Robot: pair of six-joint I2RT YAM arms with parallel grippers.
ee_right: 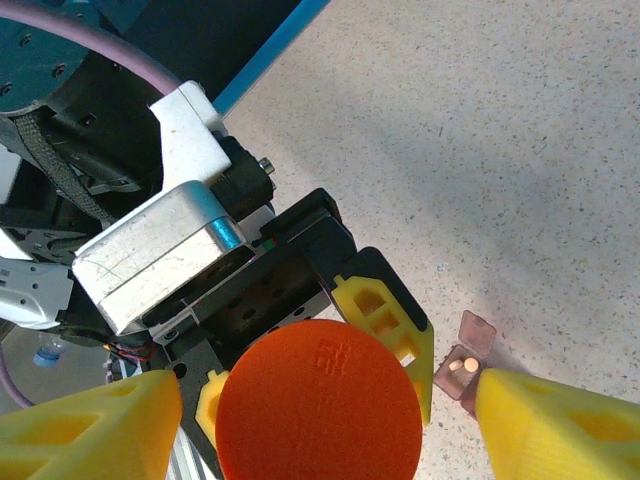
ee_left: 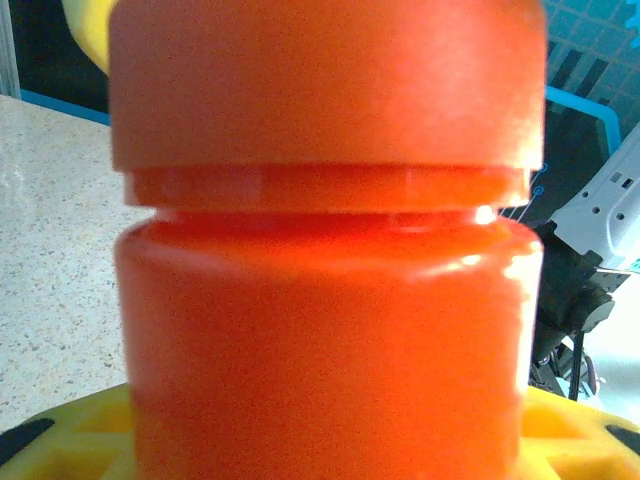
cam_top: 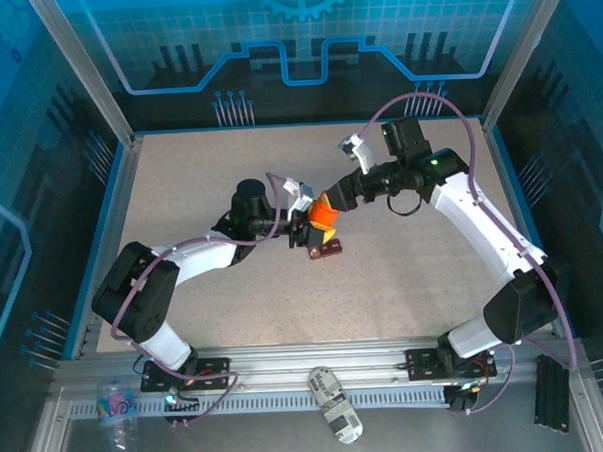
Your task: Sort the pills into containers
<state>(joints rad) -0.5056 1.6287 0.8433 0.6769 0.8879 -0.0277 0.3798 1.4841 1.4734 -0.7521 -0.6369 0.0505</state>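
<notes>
My left gripper [cam_top: 307, 226] is shut on the body of an upright bright orange bottle [cam_top: 323, 217], held above mid-table. In the left wrist view the bottle [ee_left: 330, 300] and its cap stand between the yellow fingers [ee_left: 70, 440]. From above, my right gripper [ee_right: 330, 405] straddles the orange cap [ee_right: 318, 400]; it is open, with a gap on each side of the cap. The containers [ee_right: 458, 368] lie on the table just beside the bottle, a flap lid raised. Two pale pills [ee_right: 463, 364] sit in the visible well. In the top view the containers [cam_top: 328, 248] lie below the bottle.
Speckled beige table [cam_top: 404, 272] inside a blue-walled frame. On the metal rail at the near edge lie a clear plastic bottle [cam_top: 118, 414] and a white labelled bottle [cam_top: 334, 405]. The two arms meet at mid-table.
</notes>
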